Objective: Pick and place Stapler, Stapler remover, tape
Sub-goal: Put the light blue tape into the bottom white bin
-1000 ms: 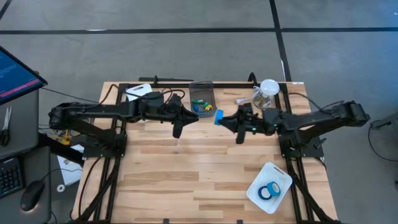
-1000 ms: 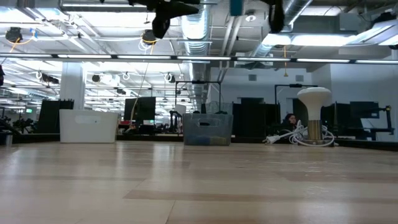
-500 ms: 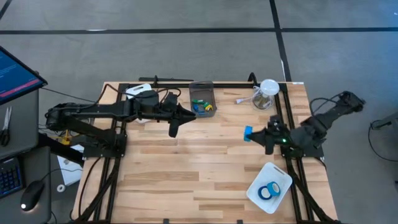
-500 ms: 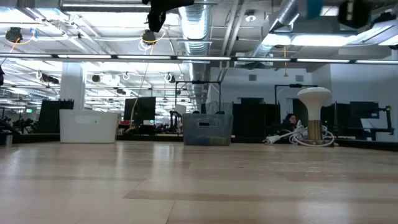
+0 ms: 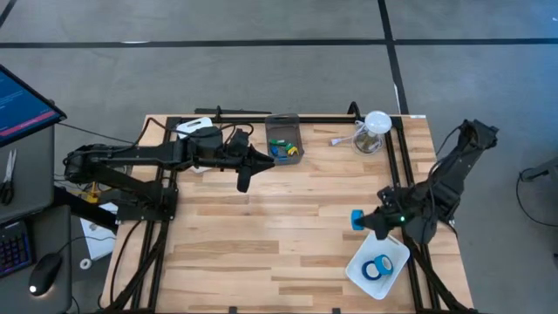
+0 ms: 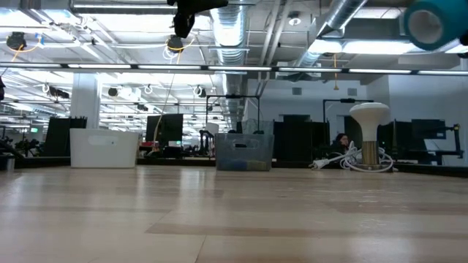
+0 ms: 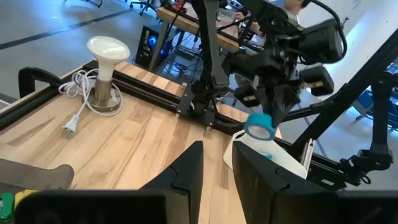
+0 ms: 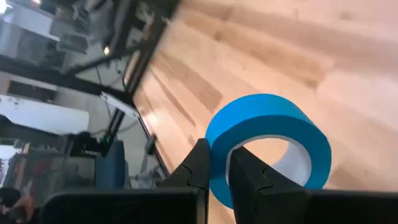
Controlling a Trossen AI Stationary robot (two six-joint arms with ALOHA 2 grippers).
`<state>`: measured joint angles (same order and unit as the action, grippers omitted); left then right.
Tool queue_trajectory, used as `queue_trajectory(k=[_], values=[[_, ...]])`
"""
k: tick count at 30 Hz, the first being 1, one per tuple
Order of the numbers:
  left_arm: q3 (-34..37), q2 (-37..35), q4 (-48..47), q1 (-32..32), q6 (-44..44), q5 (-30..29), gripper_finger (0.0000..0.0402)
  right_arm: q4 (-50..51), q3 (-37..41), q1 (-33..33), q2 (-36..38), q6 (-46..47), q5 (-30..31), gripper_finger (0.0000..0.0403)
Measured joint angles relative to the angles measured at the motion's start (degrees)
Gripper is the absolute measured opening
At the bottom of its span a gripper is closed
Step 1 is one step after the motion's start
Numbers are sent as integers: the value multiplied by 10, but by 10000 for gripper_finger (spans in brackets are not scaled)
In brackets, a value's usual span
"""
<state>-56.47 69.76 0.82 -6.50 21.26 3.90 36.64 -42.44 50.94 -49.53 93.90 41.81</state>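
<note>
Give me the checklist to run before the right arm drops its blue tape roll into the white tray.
1. Grip: right gripper shut on the blue ring-shaped tape roll, one wall pinched between the fingers: ok.
2. Position: roll hangs beside the white plastic tray, not yet above it: not ok.
3. Tray room: two blue rolls already inside, bare floor remains: ok.
4. Left gripper waits near the grey bin, far from the tray: ok.
5. Height above tray: well higher than the rim.
</note>
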Motion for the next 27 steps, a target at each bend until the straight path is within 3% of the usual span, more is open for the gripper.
queue_trajectory(k=[14, 27], values=[[0, 0, 0, 0, 0, 0, 76, 47, 0, 14, -113, 178, -242, 21], [0, 0, 0, 0, -16, -1, 76, 54, 0, 50, -176, 244, -300, 21]])
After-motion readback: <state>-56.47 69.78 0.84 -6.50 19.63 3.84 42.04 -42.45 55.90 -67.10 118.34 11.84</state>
